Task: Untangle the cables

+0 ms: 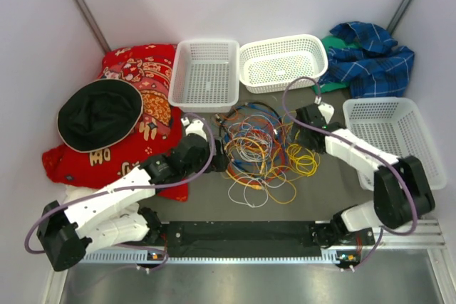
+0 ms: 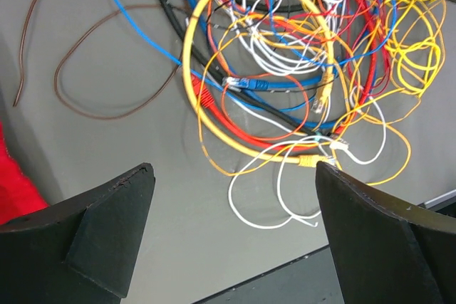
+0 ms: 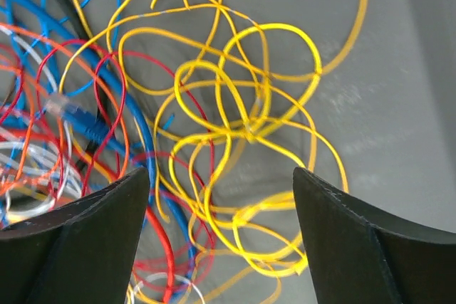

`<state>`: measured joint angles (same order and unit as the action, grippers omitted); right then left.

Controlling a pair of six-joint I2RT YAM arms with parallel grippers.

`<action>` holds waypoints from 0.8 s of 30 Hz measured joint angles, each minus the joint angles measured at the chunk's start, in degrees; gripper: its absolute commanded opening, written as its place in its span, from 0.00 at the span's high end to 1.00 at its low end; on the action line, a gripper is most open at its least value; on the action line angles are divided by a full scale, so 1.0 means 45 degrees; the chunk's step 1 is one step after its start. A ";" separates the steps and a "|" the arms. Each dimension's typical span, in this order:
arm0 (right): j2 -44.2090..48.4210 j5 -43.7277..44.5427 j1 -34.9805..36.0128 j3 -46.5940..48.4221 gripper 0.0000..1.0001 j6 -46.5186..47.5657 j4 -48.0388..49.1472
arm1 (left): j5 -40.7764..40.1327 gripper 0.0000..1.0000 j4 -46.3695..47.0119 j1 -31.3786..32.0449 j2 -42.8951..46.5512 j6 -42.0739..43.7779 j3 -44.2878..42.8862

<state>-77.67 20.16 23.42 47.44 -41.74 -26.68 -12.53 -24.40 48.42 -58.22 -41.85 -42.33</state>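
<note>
The cables [image 1: 260, 151] lie as one heap on the grey surface [image 1: 324, 194], directly between the two end effectors. The arms flank the heap, probably so that each can draw strands outward on its own side.

The left end effector [image 2: 233, 174] is spread wide and holds nothing. It hovers above the surface at the heap's fringe. Ahead of its fingers, and more toward its right finger, sits a thick yellow cable [image 2: 187, 55] looped around red, blue and white strands. A white wire [image 2: 279, 208] strays closest to the gap. Off toward its left finger a brown wire [image 2: 107, 117] loops out from the heap, not yet free.

The right end effector [image 3: 221, 176] is also wide open and empty. Just ahead of its gap, a bundle of thin yellow wire [image 3: 249, 129] crosses itself at one knot-like spot. The denser red and blue strands, with a blue plug [image 3: 85, 127], lie beyond its left finger.

That yellow bundle sits at the heap's outer edge and overlaps only lightly with the others. This seems to be why the open fingers are aimed there: it looks the easiest piece to lift away. No strand is gripped yet, so the sorting appears barely begun.
</note>
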 measured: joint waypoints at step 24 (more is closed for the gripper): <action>0.3021 -0.0486 0.0913 0.3274 1.00 0.1535 -0.1365 | -0.0699 0.01 -0.0126 -0.0005 0.0986 0.0403 0.0253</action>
<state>-64.07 17.98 27.53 62.17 -34.83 -32.82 -15.68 -24.97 48.40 -53.78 -40.03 -41.19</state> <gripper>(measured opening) 0.012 0.987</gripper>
